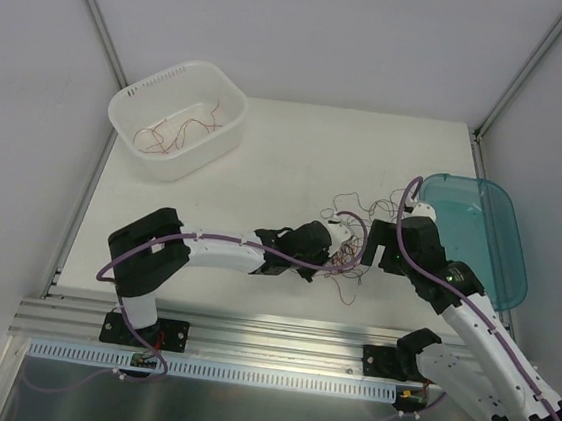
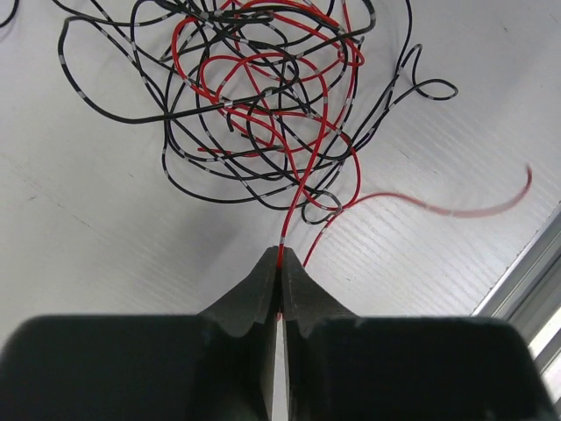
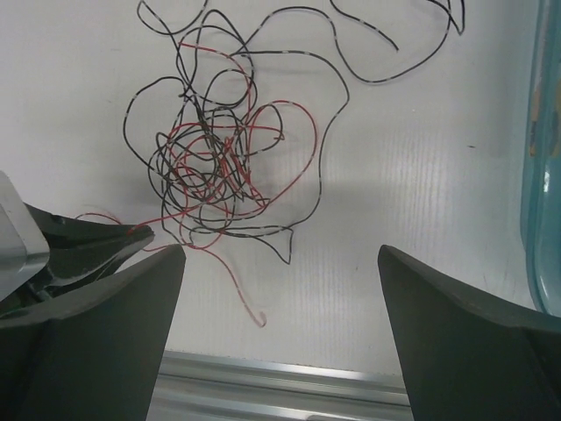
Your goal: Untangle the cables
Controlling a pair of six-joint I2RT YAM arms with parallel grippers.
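The left gripper (image 2: 280,266) is pinched tight on one red wire (image 2: 307,167) running into the cables (image 2: 254,96) knotted on the table just ahead. The right gripper (image 3: 280,263) hangs wide apart above them, holding nothing. A few freed wires (image 1: 173,134) lie in the white basket (image 1: 120,113), but most of the knot looks unsorted.

**What the Views Left Unclear**

In the left wrist view the cables (image 2: 263,96) ran off the top edge. One red strand (image 2: 491,206) at middle right was blurred toward its loose end. The right wrist view cropped the teal tray (image 3: 545,175) at its right edge. From above, wires in the white basket (image 1: 146,83) were too fine to count.
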